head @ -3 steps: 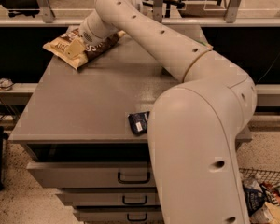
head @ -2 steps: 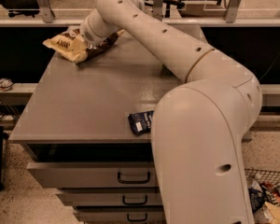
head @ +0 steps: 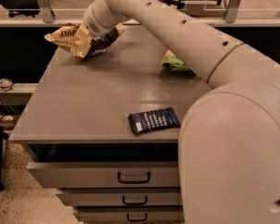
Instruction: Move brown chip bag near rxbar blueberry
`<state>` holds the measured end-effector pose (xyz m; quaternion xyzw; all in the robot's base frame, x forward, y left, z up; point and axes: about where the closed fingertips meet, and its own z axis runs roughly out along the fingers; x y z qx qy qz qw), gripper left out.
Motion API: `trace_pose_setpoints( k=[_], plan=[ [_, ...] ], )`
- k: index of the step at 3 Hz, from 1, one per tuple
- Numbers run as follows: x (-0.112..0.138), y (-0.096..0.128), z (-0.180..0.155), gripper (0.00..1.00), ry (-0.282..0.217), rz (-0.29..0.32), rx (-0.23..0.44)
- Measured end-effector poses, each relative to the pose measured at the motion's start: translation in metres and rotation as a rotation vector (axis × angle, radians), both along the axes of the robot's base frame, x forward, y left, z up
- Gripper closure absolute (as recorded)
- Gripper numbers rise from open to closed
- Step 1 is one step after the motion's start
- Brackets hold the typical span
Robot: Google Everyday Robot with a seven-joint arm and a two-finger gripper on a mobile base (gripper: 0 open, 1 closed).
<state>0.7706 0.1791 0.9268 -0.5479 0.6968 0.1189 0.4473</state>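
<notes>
Overhead, the arm [head: 186, 36] crosses the bench [head: 98, 97] to its far left corner, where the brown chip bag [head: 71, 38] tilts against the tool [head: 100, 37]. The tool is shut. The rxbar blueberry [head: 154, 120] lies well apart, at the near edge.

Upper left: gripper [head: 101, 35] at the brown bag [head: 71, 38]. Lower centre on the worktop [head: 93, 94]: rxbar [head: 154, 120], green bag [head: 175, 62] behind it.
</notes>
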Motion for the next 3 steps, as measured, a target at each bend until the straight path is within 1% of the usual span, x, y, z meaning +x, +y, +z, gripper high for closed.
trace_pose_setpoints(
  k=[1, 2, 3],
  plan=[
    [-0.028, -0.019, 0.028, 1.0, -0.042, 0.086, -0.025],
    [-0.064, -0.049, 0.031, 1.0, -0.025, 0.231, -0.041],
    [-0.1, -0.086, 0.018, 1.0, 0.004, 0.359, -0.054]
  ],
)
